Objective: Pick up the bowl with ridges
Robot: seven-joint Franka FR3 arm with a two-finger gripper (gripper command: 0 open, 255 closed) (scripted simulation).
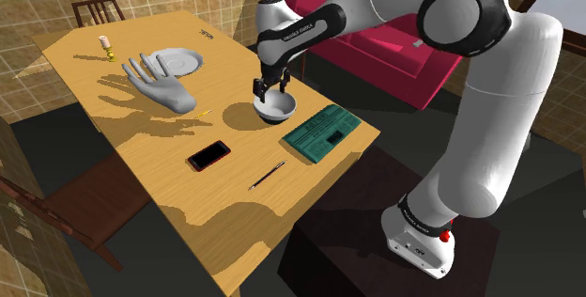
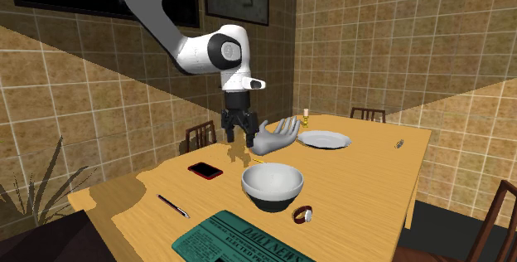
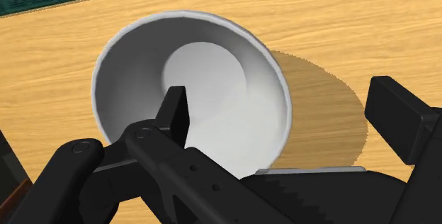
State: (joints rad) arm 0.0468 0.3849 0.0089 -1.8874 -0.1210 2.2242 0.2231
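The white bowl (image 1: pixel 275 109) stands on the table (image 1: pixel 235 211) between a green newspaper (image 1: pixel 322 132) and a grey model hand (image 1: pixel 160 84), with the fingers (image 3: pixel 177 116) spread apart just above its rim, grasping nothing.

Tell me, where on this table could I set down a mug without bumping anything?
Roomiest is the bare end of the table past the phone and pen. There's also a strip between the plate and bowl. Avoid the bowl, where the robot's hand and newspaper crowd in.
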